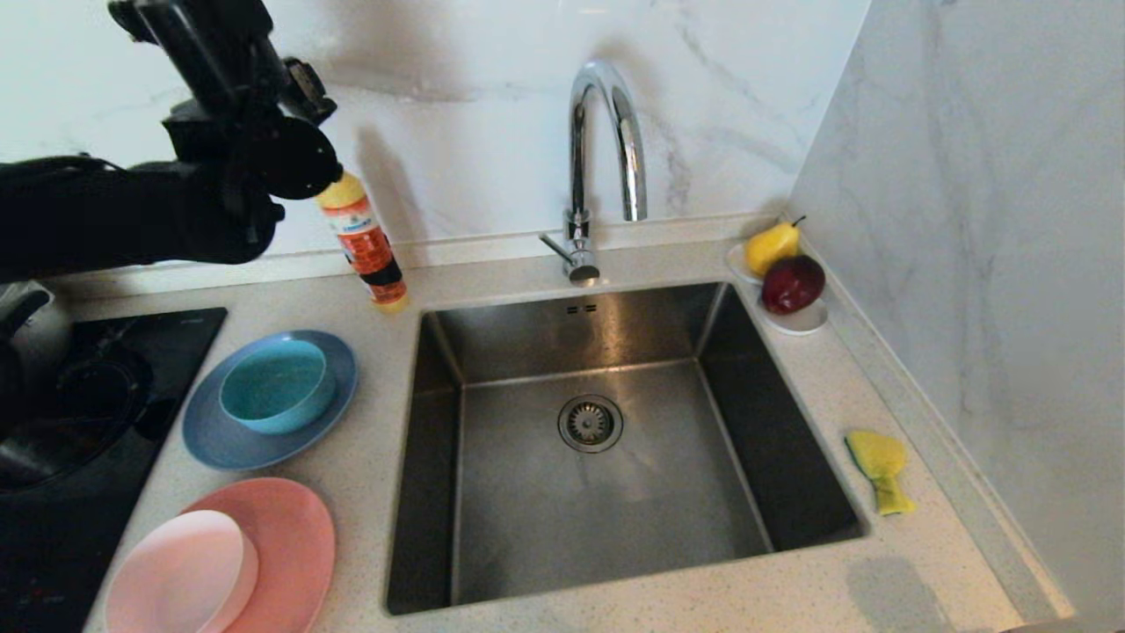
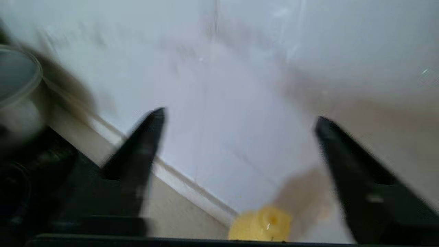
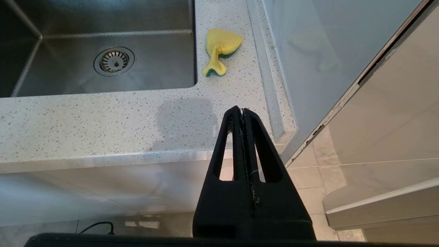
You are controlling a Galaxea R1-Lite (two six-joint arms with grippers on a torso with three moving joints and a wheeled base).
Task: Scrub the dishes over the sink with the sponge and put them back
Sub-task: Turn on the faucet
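Observation:
A teal bowl (image 1: 277, 396) sits in a grey-blue plate (image 1: 220, 440) left of the sink (image 1: 492, 492). Nearer the front, a pale pink bowl (image 1: 180, 571) rests on a salmon-pink plate (image 1: 294, 536). The yellow sponge (image 1: 879, 466), pinched at its middle, lies on the counter right of the sink. My left gripper (image 2: 240, 116) is raised high at the back left, open and empty, facing the wall above a bottle's yellow cap (image 2: 264, 223). The right gripper (image 3: 239, 109) hangs shut and empty off the counter's front right corner, well short of the sponge (image 3: 219, 48).
An orange-labelled bottle (image 1: 365, 242) leans by the wall just under my left arm (image 1: 237, 149). The chrome tap (image 1: 602, 132) stands behind the sink. A white saucer (image 1: 795, 321) with fruit sits at the back right corner. A black hob (image 1: 88, 422) with a steel pot (image 1: 35, 325) is on the far left.

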